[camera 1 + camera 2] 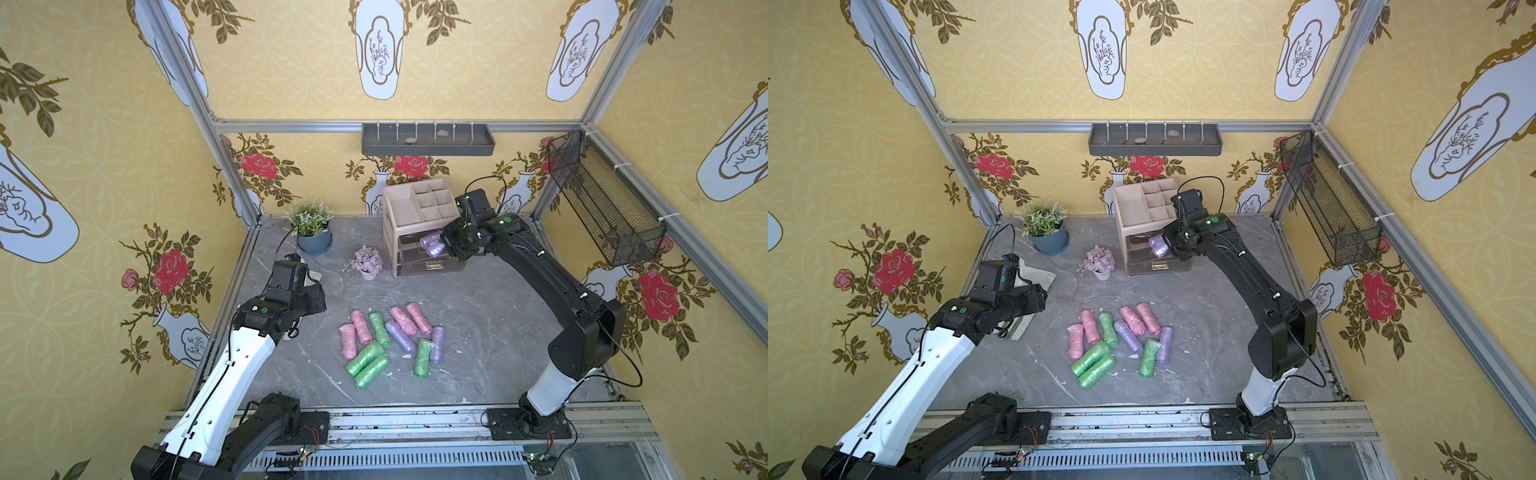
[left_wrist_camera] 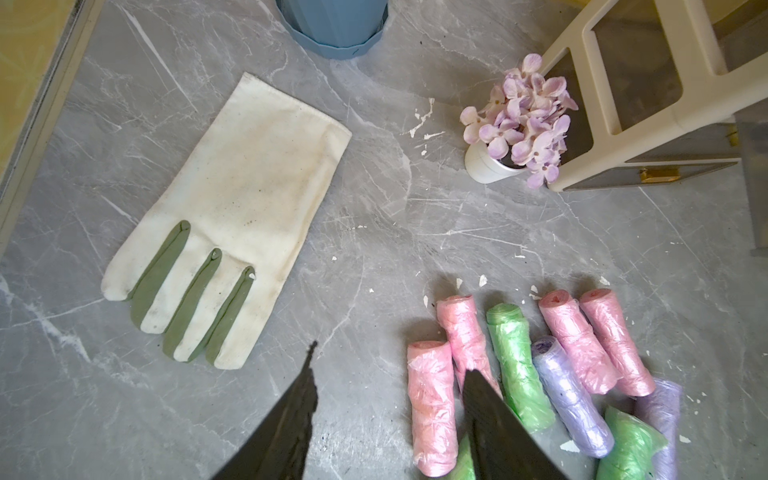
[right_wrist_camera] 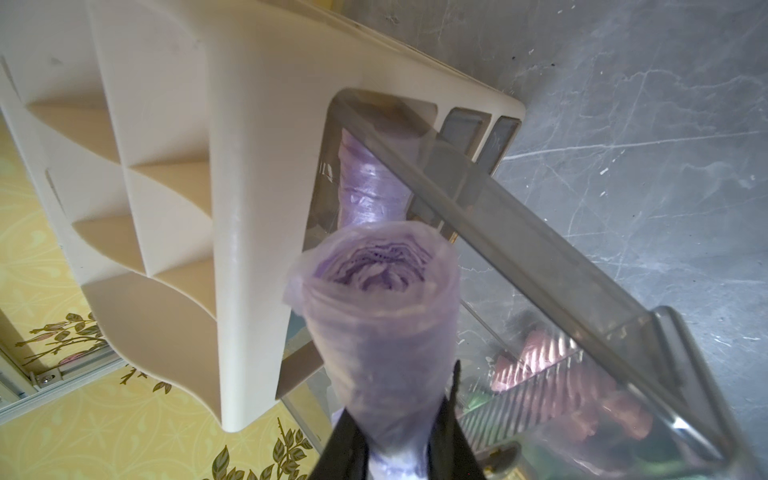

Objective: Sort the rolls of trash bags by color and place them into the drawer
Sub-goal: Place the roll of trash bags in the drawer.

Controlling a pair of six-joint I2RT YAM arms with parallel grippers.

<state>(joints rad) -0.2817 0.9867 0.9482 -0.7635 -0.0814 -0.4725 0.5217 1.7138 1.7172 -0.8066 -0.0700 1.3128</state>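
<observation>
The right gripper [image 3: 399,419] is clamped on a purple roll [image 3: 374,324] over the open drawer [image 3: 498,216], where a second roll [image 3: 370,183] lies. The left gripper [image 2: 390,361] hangs half open, empty, near the other rolls [image 1: 361,328] on the table [image 1: 478,311].

**Right arm at full reach, left arm poised**

The right arm [image 1: 540,270] rises from its base, bends at a high elbow and stretches its forearm far forward. The right gripper [image 3: 399,415] is clamped on the end of a purple roll [image 3: 378,324]. The left arm [image 1: 245,361] is folded at the elbow with its wrist tipped downward, and the left gripper [image 2: 390,361] points down with its jaws parted.
</observation>
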